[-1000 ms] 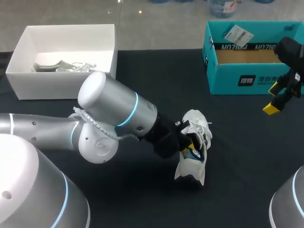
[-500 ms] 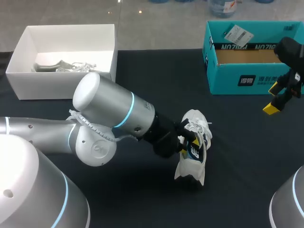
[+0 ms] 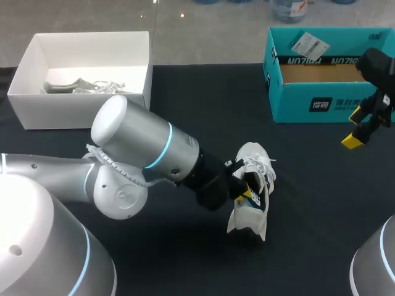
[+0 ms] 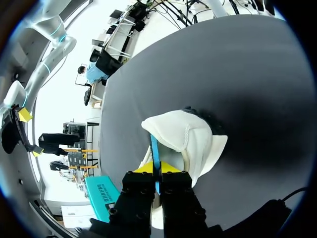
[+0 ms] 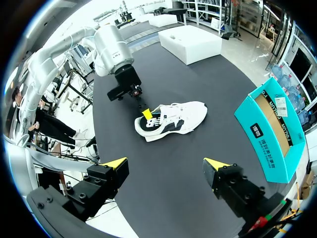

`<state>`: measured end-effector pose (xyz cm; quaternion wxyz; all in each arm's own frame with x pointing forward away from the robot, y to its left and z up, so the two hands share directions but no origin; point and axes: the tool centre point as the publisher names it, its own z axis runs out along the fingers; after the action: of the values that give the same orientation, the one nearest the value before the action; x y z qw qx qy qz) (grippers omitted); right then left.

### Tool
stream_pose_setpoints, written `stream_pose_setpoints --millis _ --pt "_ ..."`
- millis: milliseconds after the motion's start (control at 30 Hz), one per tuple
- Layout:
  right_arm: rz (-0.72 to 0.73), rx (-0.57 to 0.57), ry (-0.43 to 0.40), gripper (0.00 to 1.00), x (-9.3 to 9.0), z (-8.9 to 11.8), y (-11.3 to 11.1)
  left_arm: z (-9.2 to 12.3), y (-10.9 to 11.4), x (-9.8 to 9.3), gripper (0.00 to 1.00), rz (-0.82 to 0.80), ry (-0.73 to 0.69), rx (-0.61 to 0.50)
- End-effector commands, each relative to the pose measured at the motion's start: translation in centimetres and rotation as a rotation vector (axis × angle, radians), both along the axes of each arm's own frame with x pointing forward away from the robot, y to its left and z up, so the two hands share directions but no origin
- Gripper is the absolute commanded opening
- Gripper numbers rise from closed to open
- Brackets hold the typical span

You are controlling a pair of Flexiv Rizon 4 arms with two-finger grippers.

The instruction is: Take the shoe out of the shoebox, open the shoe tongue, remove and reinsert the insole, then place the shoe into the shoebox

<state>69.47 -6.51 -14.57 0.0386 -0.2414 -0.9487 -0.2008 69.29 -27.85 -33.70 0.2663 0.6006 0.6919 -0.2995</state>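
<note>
A white shoe (image 3: 252, 188) with black and blue side marks lies on the black table (image 3: 308, 203), near the middle. My left gripper (image 3: 247, 187) is at the shoe's opening. In the left wrist view it (image 4: 157, 169) is shut on a thin blue strip, seemingly the insole's edge (image 4: 155, 151), which rises out of the shoe (image 4: 185, 136). My right gripper (image 3: 358, 128) hangs open at the table's right, just in front of the teal shoebox (image 3: 321, 77), with nothing between its fingers. From its own view the right gripper (image 5: 165, 164) looks down on the shoe (image 5: 173, 119).
The teal shoebox (image 5: 272, 126) stands open at the back right, with a paper tag on its rim. A white box (image 3: 80, 68) at the back left holds a second, pale shoe (image 3: 80, 85). Bare table lies between the shoe and the shoebox.
My left arm's elbow has swung a little to the left and front. Its gripper stays at the shoe's opening, and the shoe has barely shifted. The right arm has not moved.
</note>
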Motion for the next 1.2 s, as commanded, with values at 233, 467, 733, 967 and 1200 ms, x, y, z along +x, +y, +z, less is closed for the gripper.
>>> stream_pose_setpoints --millis 233,467,733,967,1200 --pt "0.002 -0.003 0.004 1.00 0.2 0.0 0.1 -1.9 -0.4 1.8 0.00 -0.040 -0.036 0.063" --pt "0.002 -0.003 0.004 1.00 0.2 0.0 0.1 -3.1 -0.3 2.0 0.00 -0.048 -0.024 0.088" --pt "0.002 -0.003 0.004 1.00 0.2 0.0 0.1 -2.3 0.7 2.0 0.17 -0.046 -0.035 0.083" --pt "0.002 -0.003 0.004 1.00 0.2 0.0 0.1 0.4 1.8 1.9 1.00 -0.072 -0.047 0.078" --pt "0.002 -0.003 0.004 1.00 0.2 0.0 0.1 3.2 2.2 2.0 1.00 -0.126 -0.080 0.085"
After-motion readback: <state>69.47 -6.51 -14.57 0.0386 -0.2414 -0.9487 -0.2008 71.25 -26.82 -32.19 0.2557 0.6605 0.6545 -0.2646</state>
